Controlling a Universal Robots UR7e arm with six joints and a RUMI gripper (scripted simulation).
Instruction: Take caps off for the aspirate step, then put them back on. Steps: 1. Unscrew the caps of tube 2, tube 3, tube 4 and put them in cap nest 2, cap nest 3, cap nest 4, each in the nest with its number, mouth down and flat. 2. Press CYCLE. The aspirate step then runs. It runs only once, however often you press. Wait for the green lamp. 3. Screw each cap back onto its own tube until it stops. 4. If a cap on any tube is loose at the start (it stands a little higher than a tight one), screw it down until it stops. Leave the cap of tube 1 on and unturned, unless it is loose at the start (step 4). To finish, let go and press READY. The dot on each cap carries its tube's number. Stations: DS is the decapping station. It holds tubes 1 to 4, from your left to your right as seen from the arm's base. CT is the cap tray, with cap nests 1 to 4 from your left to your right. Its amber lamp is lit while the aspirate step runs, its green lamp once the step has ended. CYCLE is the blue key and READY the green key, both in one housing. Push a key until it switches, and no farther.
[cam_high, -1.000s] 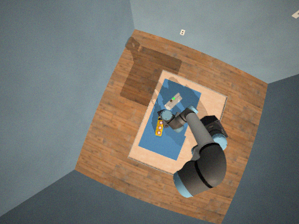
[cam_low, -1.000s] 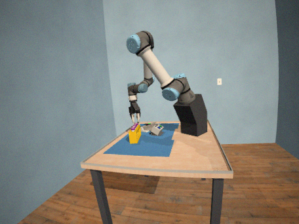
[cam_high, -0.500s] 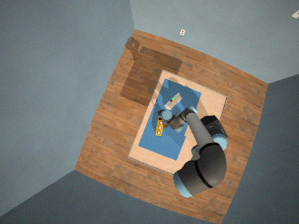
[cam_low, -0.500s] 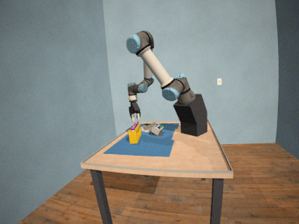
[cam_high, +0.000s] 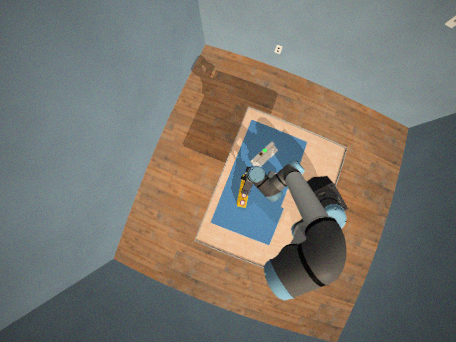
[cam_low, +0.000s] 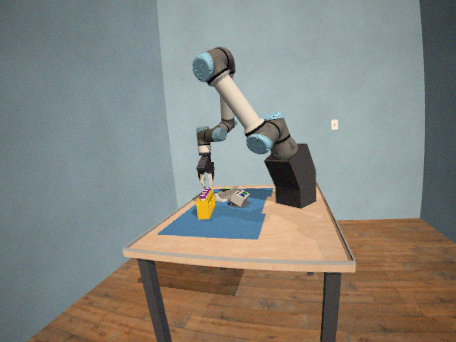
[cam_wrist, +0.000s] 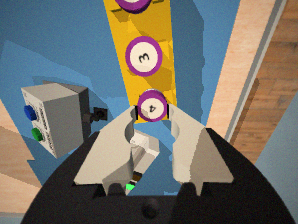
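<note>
In the top view, your arm (cam_high: 306, 200) (cam_low: 237, 100) reaches from the lower right towards the middle of the frame. The yellow decapping station (cam_high: 242, 205) (cam_low: 204, 210) (cam_wrist: 122, 75) sits left of the lower middle, on the blue mat (cam_high: 250, 225) (cam_low: 215, 229) (cam_wrist: 75, 50). Two of its caps show at its lower end; the arm's wrist hides part of the other end. Just above and right of the wrist you have the pale cap tray (cam_high: 270, 150) (cam_low: 226, 196) (cam_wrist: 147, 154), its green lamp (cam_high: 264, 150) (cam_low: 227, 189) (cam_wrist: 130, 187) lit.

In the exterior view, the decapping station stands upright on the worktop (cam_low: 225, 252), left of the middle, with purple caps along its top. Your fingers (cam_low: 201, 181) point down at its far end. The grey key housing (cam_low: 239, 200) (cam_wrist: 55, 117) is to its right.

In the wrist view, your fingers are closed on cap 4 (cam_wrist: 152, 108), one tip against each side, over the station's near end. Cap 3 (cam_wrist: 144, 57) lies beyond it, and another cap (cam_wrist: 134, 4) is cut off by the top edge. The blue key (cam_wrist: 30, 112) and green key (cam_wrist: 37, 134) face left at the frame's left.

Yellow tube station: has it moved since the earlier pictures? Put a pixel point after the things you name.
No; the yellow tube station (cam_high: 241, 204) (cam_low: 204, 212) (cam_wrist: 159, 30) sits at the same place on the blue mat (cam_high: 250, 225) (cam_low: 235, 229) (cam_wrist: 95, 30).
</note>
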